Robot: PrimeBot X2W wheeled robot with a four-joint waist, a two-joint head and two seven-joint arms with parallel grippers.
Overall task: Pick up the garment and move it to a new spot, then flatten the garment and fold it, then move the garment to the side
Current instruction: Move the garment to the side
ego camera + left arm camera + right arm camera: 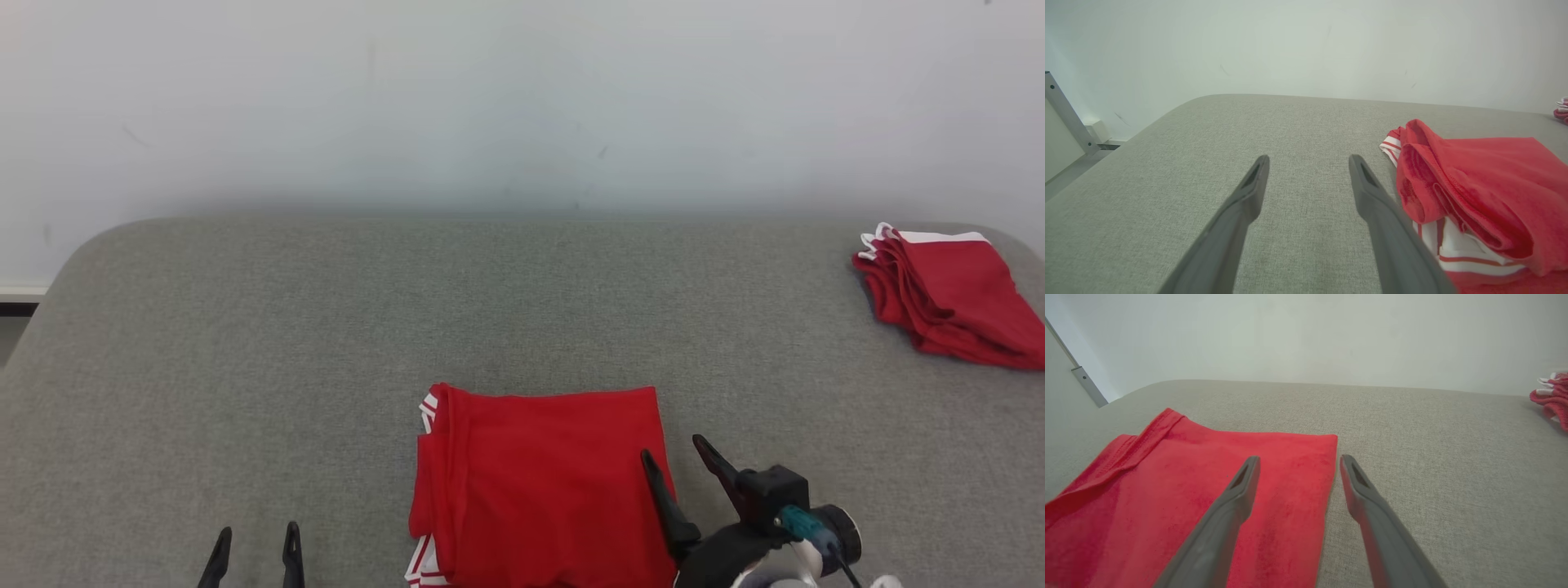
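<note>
The garment [539, 482] is red with white striped trim, folded into a rectangle at the front middle of the grey cushioned surface [326, 327]. My right gripper [673, 453] is open, straddling the garment's right edge: one finger over the cloth, the other over the grey surface. The right wrist view shows the garment [1188, 490] under and left of that gripper [1298, 459], nothing held. My left gripper [255, 535] is open at the lower left, well left of the garment. In the left wrist view that gripper [1308, 159] has the garment's folded edge [1474, 192] to its right.
Another folded red and white garment [951, 298] lies at the far right of the surface, also seen as a red pile [1553, 398] at the right edge of the right wrist view. A pale wall [522, 98] stands behind. A metal strut [1067, 116] stands at left.
</note>
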